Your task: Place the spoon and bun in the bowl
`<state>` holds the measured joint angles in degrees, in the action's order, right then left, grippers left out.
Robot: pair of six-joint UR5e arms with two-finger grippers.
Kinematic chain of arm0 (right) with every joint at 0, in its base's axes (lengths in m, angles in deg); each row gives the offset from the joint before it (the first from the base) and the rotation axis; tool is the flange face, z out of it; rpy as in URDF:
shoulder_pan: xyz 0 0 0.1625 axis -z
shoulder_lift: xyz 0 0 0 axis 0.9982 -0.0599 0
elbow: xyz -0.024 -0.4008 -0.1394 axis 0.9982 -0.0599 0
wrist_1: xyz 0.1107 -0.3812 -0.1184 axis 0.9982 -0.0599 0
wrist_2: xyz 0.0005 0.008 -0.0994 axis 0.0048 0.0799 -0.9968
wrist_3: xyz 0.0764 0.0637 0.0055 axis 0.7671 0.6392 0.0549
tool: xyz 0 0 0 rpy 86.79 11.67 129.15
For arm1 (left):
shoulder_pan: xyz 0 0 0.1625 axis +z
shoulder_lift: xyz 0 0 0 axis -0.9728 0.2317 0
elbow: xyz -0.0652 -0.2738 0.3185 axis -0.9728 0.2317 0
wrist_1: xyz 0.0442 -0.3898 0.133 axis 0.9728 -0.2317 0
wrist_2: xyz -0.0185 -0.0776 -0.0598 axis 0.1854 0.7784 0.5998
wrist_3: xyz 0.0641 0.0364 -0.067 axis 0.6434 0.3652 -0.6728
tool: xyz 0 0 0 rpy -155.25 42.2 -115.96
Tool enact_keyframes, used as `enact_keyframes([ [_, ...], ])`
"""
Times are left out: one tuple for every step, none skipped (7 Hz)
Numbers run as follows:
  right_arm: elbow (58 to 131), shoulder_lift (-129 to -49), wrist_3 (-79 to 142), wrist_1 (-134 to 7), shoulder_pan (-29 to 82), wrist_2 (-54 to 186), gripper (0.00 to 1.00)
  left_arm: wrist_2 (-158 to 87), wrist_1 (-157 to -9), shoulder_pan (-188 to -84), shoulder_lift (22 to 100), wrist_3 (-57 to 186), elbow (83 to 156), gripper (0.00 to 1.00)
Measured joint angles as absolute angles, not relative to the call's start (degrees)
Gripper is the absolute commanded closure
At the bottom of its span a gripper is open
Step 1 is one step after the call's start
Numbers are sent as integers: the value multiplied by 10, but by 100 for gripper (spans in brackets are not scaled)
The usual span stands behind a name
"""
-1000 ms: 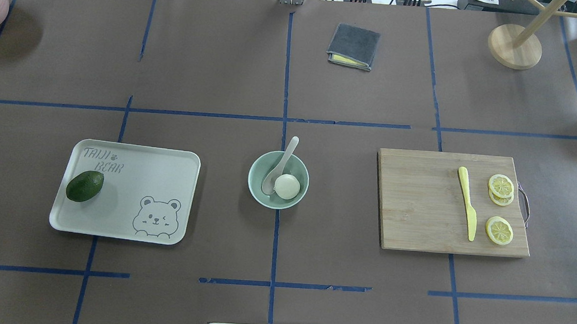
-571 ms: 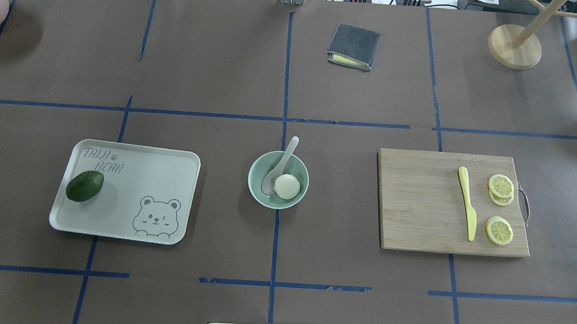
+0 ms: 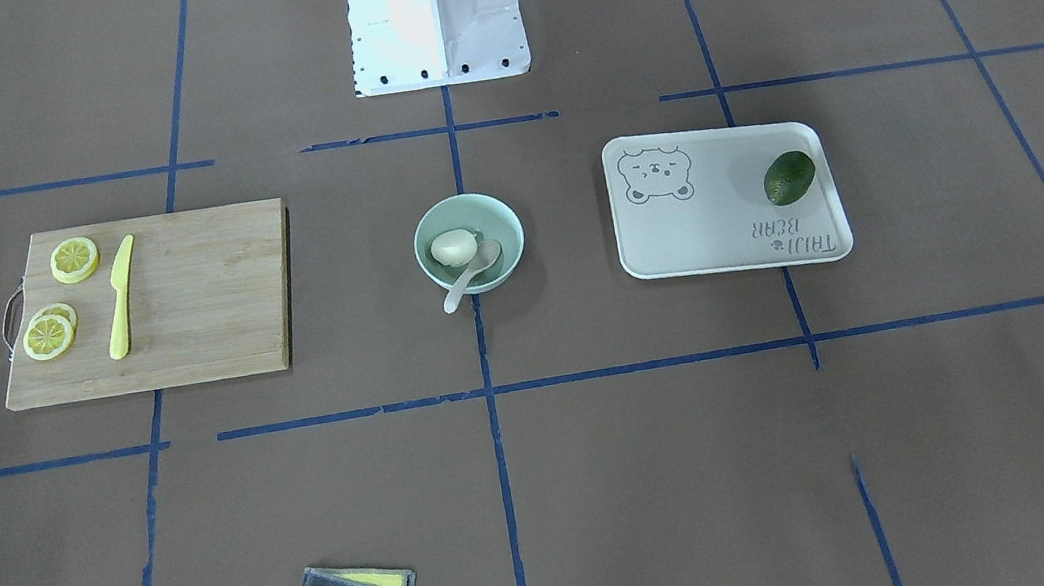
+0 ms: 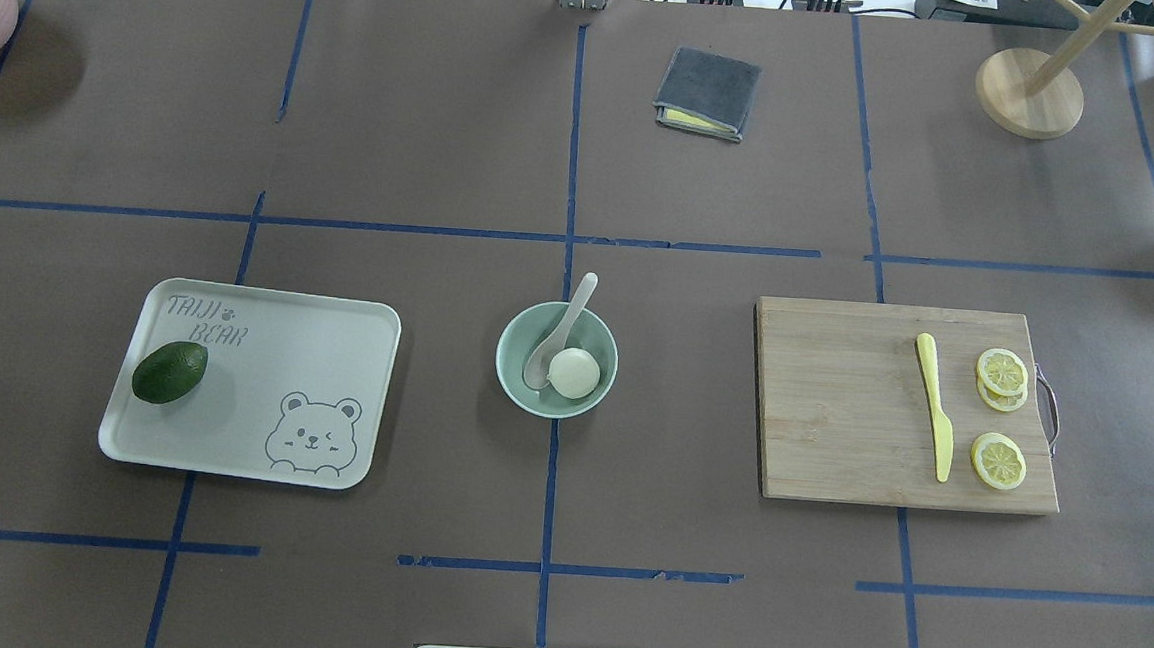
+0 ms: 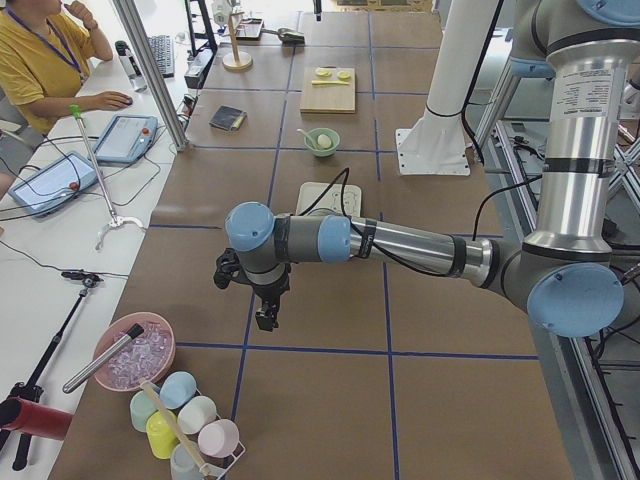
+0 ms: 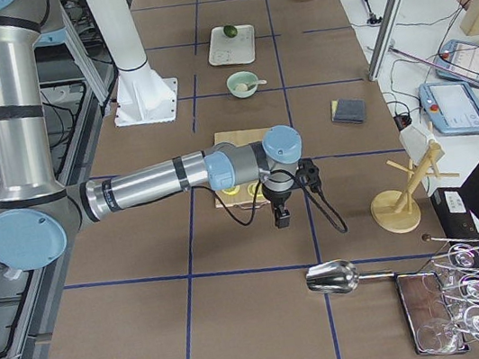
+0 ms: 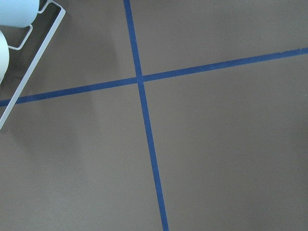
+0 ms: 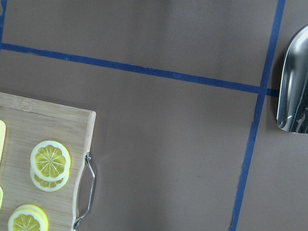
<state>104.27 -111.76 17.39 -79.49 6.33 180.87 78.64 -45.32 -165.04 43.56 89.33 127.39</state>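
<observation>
Well to the left of the bowl [image 4: 530, 398], past the tray, the left claw [image 5: 265, 318] hangs pointing down over bare brown tabletop [image 4: 447, 156]; it shows only in the side view, so I cannot tell whether its jaws are apart or together. Nearer the bowl on that side lies an off-white tray [image 4: 315, 348] with a bear print, and a dark green avocado [image 4: 169, 372] sits at the tray's end farthest from the bowl. The bowl stands at the middle of the tabletop, over a blue tape line. The spoon [image 4: 565, 323] rests in it with its scoop down inside and its handle leaning out over the far rim. The bun [image 4: 574, 373] sits inside too, touching the scoop on its right. Right of the bowl lies a wooden board [image 4: 832, 410] carrying a yellow knife [image 4: 933, 406] and lemon slices [image 4: 1003, 372]. Beyond the board from the bowl the right claw [image 6: 281, 220] points down above the tabletop; I cannot tell its jaw state either.
</observation>
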Motion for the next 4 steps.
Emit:
enact_keyframes([
  [1044,-1118,172,-795,63,1809,0,786,-456,-1651,440,893,1273,0],
  [1045,-1117,170,-795,63,1809,0,787,-461,-1651,443,892,1274,0],
  [1044,-1117,169,-795,63,1808,0,786,-464,-1651,447,892,1275,0],
  [1044,-1116,167,-795,61,1803,0,786,-466,-1651,453,891,1273,0],
])
